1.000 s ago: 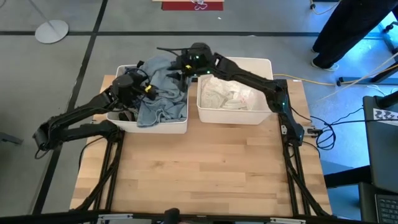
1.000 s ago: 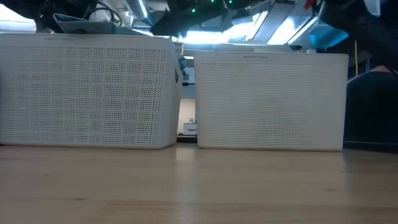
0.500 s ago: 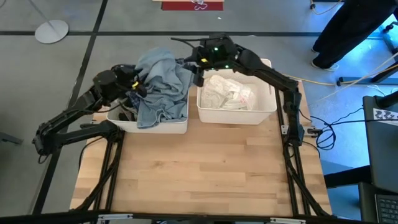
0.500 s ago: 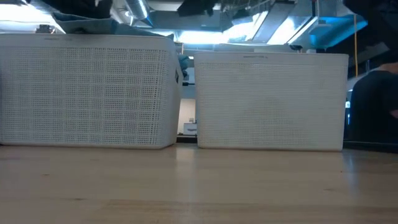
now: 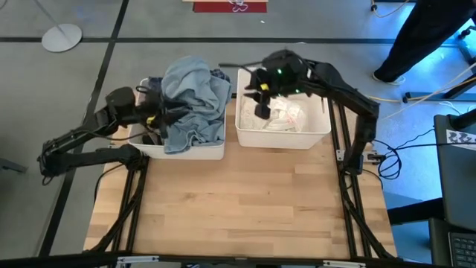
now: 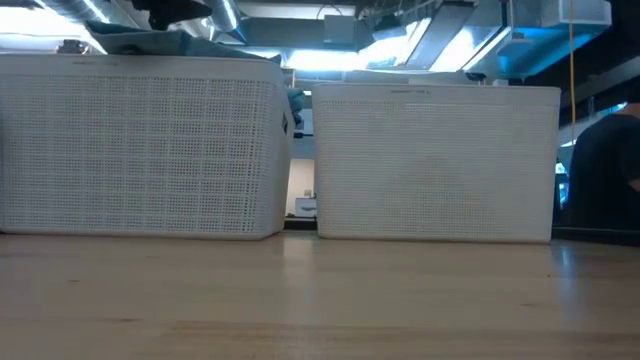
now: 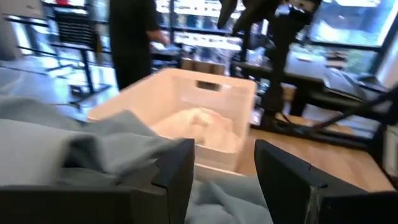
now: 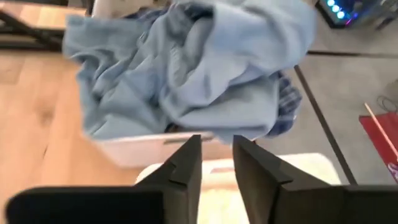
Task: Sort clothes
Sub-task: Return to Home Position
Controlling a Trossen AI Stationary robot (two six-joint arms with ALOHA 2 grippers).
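A grey concrete floor (image 5: 82,82) crossed by black tape lines surrounds the rig. A person (image 5: 424,30) in dark clothes stands beyond the table at 2 o'clock.

The table (image 5: 245,201) is pale butcher-block wood, made of narrow glued strips with a smooth top. Its near half, from 3 through 6 to 9 o'clock, is bare.

Two white rectangular plastic bins sit side by side at the far edge. The left bin (image 5: 186,150) is at 11 o'clock and the right bin (image 5: 282,140) at 1 o'clock. In the low view their walls show a fine perforated grid.

A light blue denim garment (image 5: 195,97) lies heaped in the left bin. It is soft and crumpled, and its thick folds rise above the rim and drape over the near wall. A blue plaid piece (image 8: 287,104) shows under its far side. The white clothes (image 5: 284,115) in the right bin lie lower, as a wrinkled pale mound.

The left gripper (image 7: 224,149) hovers at the 9 o'clock side of the left bin, above the denim. Its fingers are spread and nothing is between them. The right gripper (image 8: 216,142) hangs over the 9 o'clock end of the right bin. Its jaws are released with a narrow gap and hold nothing.
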